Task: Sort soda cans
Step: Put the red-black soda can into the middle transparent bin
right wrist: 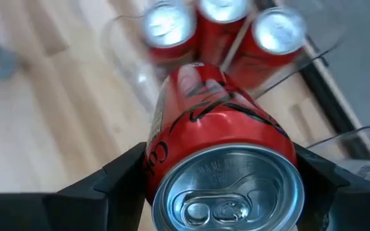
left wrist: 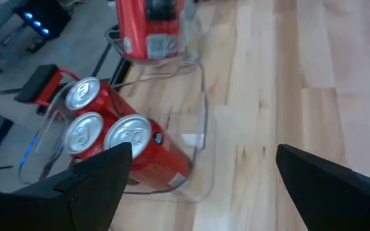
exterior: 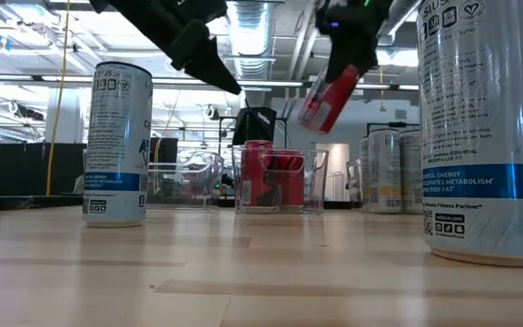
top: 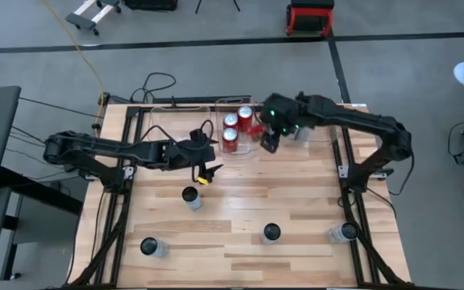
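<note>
My right gripper (right wrist: 227,192) is shut on a red soda can (exterior: 328,98) and holds it in the air just over a clear bin (top: 220,109) at the far middle of the table. Three red cans (left wrist: 108,135) stand upright in that bin. My left gripper (left wrist: 204,186) hovers open, above the table on the near left of the bin, with nothing between its fingers. Several silver-grey cans stand upright on the table nearer the front, among them one (top: 190,196) below my left gripper and one (top: 271,234) at front middle. My right gripper pinches the red can's side wall (right wrist: 156,173) between its two fingers, close to the can's silver top. The fingers slant down from above and from the table's right side. The can hangs tilted, top toward the wrist, lifted clear of bin and table.
Two more silver cans stand at the front left (top: 150,246) and front right (top: 343,234). A second clear bin (exterior: 384,171) with silver cans is at the far right, beside the red-can bin. Bare wood lies in the table's middle.
</note>
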Robot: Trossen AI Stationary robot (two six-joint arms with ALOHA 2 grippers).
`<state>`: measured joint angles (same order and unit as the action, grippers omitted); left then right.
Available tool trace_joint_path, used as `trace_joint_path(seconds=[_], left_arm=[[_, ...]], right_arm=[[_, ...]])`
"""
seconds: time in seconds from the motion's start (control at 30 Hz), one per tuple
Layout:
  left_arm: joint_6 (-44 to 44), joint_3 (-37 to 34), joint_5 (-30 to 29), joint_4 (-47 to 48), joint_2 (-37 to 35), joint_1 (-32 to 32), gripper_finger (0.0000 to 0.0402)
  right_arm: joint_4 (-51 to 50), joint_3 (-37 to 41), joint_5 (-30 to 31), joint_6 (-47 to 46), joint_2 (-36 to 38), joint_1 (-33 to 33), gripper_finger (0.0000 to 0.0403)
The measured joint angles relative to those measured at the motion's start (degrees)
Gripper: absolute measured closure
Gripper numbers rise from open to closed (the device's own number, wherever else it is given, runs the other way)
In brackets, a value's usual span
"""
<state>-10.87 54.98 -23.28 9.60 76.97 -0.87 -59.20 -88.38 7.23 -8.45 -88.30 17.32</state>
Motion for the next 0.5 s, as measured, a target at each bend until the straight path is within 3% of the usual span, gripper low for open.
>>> trace_joint_path(seconds=[0.2,0.5], left_arm=[[0.9,0.0,-0.2,0.0,0.0,-0.7,0.0019],[1.6,0.0,-0.1,0.0,0.0,-0.8,0.0019]], right_arm=[[0.7,0.0,-1.0,4.3,-7.3,5.9,0.011],[0.4,-5.9,-2.3,7.7,-15.9,5.1,0.011]])
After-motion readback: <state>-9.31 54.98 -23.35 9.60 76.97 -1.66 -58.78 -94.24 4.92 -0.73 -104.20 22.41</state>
